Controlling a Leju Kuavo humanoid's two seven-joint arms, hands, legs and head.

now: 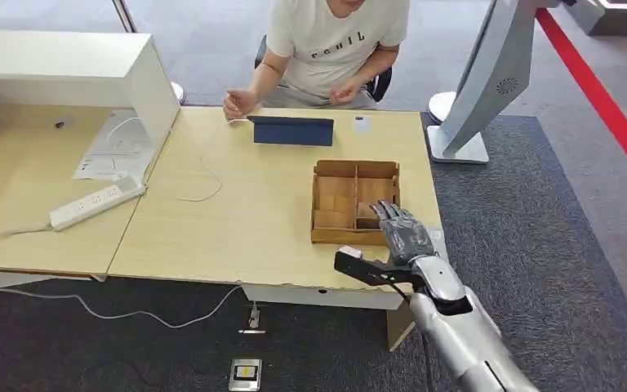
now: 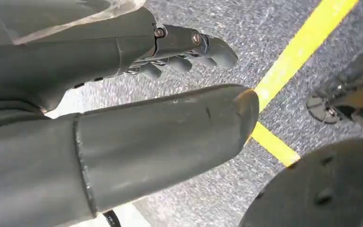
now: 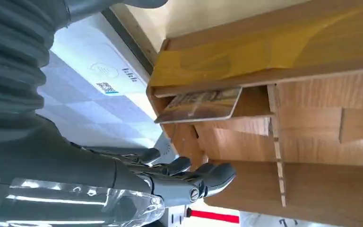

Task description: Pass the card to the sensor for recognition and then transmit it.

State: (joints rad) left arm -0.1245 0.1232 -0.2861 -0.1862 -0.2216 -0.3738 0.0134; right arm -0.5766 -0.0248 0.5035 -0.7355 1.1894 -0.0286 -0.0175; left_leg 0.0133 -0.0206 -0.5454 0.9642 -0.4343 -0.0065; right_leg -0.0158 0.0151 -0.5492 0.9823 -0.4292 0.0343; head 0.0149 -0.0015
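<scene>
Nearest the lens: right hand point(image 1: 402, 231), dark grey and many-fingered on a silver arm, hovering over the near right corner of the box, fingers extended and slightly apart, holding nothing. Seen up close from the right wrist point(image 3: 170, 177), fingers stretched alongside the box's outer wall, not touching the card.

Thin rectangular card point(image 3: 199, 105) with a yellowish printed face, leaning tilted in a near compartment of the shallow wooden divided box point(image 1: 354, 202), one edge propped against the box wall. Too small to make out from the head view.

White flat sensor pad point(image 3: 87, 71) with a small printed code and logo, lying just beside the box at the table's edge, close under the right hand.

Box resting on the right part of the light wooden table point(image 1: 237, 220). Farther back, dark blue folded tablet cover point(image 1: 292, 130) near the far edge, a small white card-like object point(image 1: 362, 124) just to its right. Person in a cream T-shirt point(image 1: 335, 41) seated behind the table, both hands at its far edge. White power strip point(image 1: 95, 204) and thin white cable point(image 1: 202, 184) on the left side, next to a white box-shaped cabinet point(image 1: 73, 73). Silver stand point(image 1: 482, 90) on the grey carpet to the right.

Left hand point(image 2: 184, 52) hanging over speckled grey floor crossed by a yellow line point(image 2: 302, 52), fingers nearly straight, nothing within them.
</scene>
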